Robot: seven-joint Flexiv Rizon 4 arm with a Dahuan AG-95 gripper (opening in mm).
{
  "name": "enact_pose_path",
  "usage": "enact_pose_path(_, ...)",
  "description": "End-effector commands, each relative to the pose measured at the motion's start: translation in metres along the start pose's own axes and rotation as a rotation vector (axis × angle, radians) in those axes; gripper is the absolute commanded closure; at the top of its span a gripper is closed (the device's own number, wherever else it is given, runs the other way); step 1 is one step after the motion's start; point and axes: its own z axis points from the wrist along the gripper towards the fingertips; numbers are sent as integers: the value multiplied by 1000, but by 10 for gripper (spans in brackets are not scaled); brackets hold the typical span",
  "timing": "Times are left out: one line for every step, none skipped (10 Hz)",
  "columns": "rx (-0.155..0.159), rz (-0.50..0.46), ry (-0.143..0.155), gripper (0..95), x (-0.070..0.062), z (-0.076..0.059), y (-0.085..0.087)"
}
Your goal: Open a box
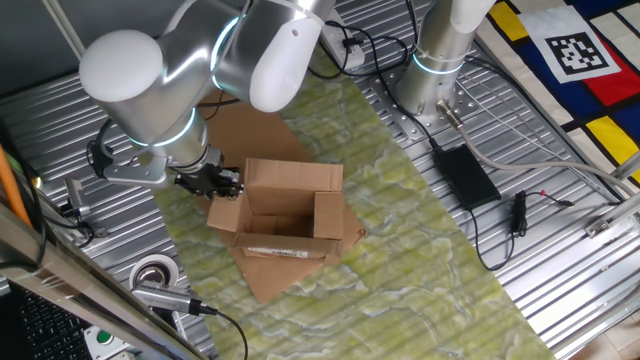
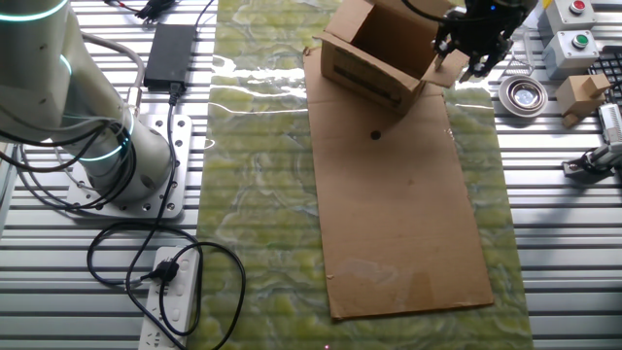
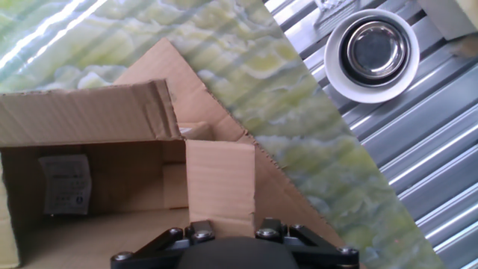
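Fingers of the black two-finger gripper (image 1: 222,184) are pinching one side flap of the small brown cardboard box (image 1: 287,215), seemingly folding it outward. Beyond them, the box is sitting open on the large flat cardboard sheet (image 2: 403,204), which is shielding the green marbled mat (image 1: 420,260) farther off.
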Motion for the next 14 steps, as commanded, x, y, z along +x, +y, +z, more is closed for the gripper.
enact_pose_path(12,-2,-6,570,0,2,-1)
enact_pose_path(13,-2,-7,570,0,3,-1)
enact_pose_path(18,-2,-11,570,0,4,-1)
enact_pose_path(21,-2,-13,570,0,5,-1)
enact_pose_path(23,-3,-14,570,0,5,-1)
enact_pose_path(24,-5,-14,570,0,6,-1)
enact_pose_path(25,-4,-14,570,0,6,-1)
enact_pose_path(24,-4,-14,570,0,6,-1)
enact_pose_path(21,-3,-16,570,0,6,-1)
enact_pose_path(18,0,-19,760,0,6,-1)
enact_pose_path(16,1,-21,760,0,6,-1)
enact_pose_path(12,3,-23,760,0,6,-1)
enact_pose_path(8,4,-24,760,0,6,-1)
enact_pose_path(2,9,-25,760,0,6,-1)
